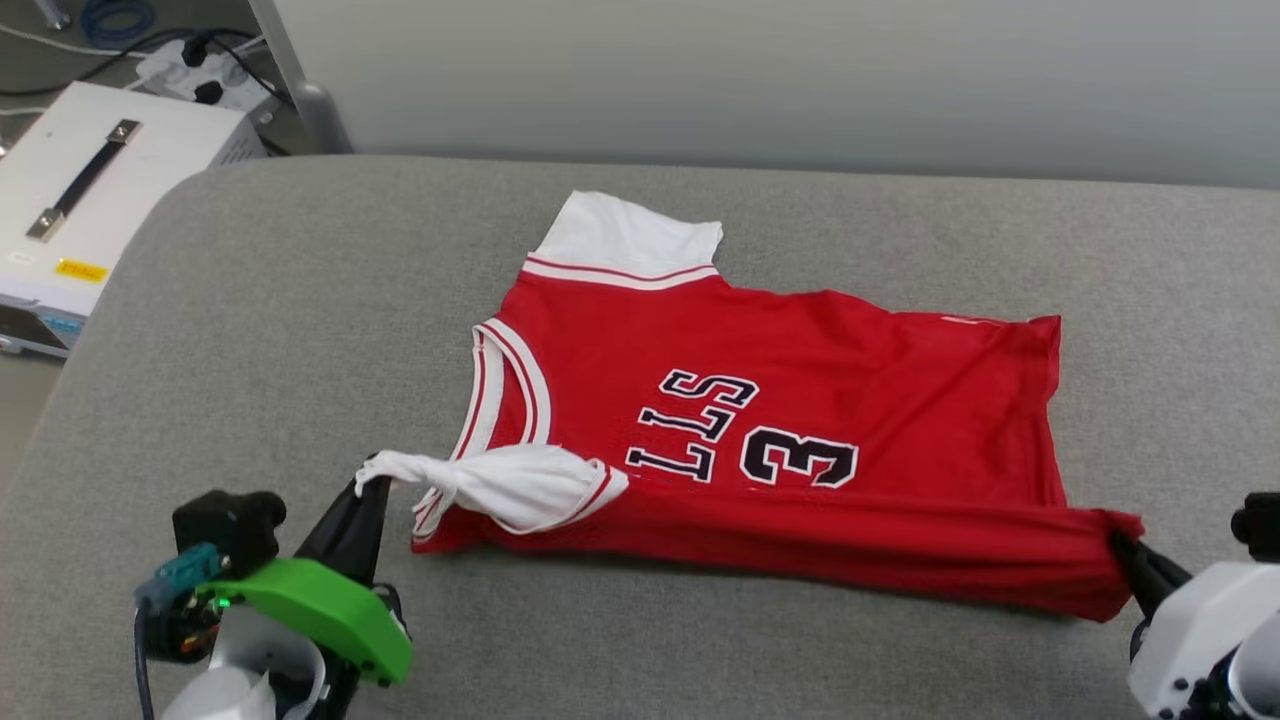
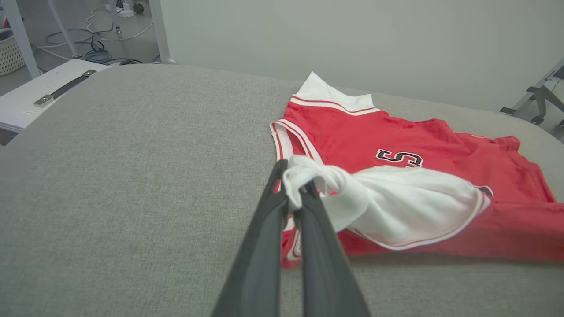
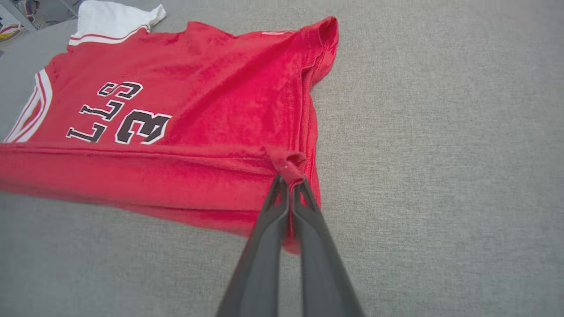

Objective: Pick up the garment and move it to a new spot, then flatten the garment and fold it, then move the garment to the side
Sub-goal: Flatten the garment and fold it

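The garment (image 1: 800,420) is a red shirt with white sleeves and black lettering, spread across the grey padded surface (image 1: 300,330). Its near edge is lifted and stretched between my two grippers. My left gripper (image 1: 372,485) is shut on the bunched tip of the near white sleeve (image 2: 396,207), with the fingertips (image 2: 282,198) pinching the cloth. At the lower right, my right gripper (image 1: 1118,542) is shut on the red hem corner (image 3: 288,167). The garment (image 3: 176,110) lies flat beyond that corner, and the far white sleeve (image 1: 625,235) rests on the surface.
A white case with a black handle (image 1: 90,180) stands off the surface's left edge, with cables and a power strip (image 1: 200,60) behind it. A pale wall (image 1: 800,70) runs along the back. A metal stand (image 2: 537,97) is at the far right.
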Controlling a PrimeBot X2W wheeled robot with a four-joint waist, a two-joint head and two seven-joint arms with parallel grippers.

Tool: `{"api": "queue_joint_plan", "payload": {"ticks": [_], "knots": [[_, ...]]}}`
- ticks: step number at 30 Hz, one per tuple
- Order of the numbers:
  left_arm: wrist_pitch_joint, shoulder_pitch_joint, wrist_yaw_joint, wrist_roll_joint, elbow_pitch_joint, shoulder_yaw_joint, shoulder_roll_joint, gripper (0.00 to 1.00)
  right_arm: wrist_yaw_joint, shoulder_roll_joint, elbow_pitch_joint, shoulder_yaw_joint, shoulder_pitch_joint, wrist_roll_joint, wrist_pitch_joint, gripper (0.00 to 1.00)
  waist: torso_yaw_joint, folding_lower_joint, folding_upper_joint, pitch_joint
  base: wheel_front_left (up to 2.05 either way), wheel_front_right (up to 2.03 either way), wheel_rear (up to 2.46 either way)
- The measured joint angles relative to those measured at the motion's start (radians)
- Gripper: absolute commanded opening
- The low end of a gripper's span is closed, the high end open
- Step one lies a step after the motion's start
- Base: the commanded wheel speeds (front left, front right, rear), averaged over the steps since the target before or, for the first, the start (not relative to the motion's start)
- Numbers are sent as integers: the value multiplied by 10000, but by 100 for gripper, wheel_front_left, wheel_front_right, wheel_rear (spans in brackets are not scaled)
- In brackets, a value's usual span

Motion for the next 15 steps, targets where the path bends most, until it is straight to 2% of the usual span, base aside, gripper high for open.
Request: {"api": "queue_joint_plan", "payload": {"ticks": [7,15], "knots": [[-299,-1741,-773,69,1707,-244,-430,0,0,-372,857,422,-1430,-15,-23,0,-78,1,0,943,0,0,0],[-744,-2953,-1430,88,3893,-531,-1129,0,0,-437,2337,1108,-2250,104,-585,0,-209,2,0,1871,0,0,0]]}}
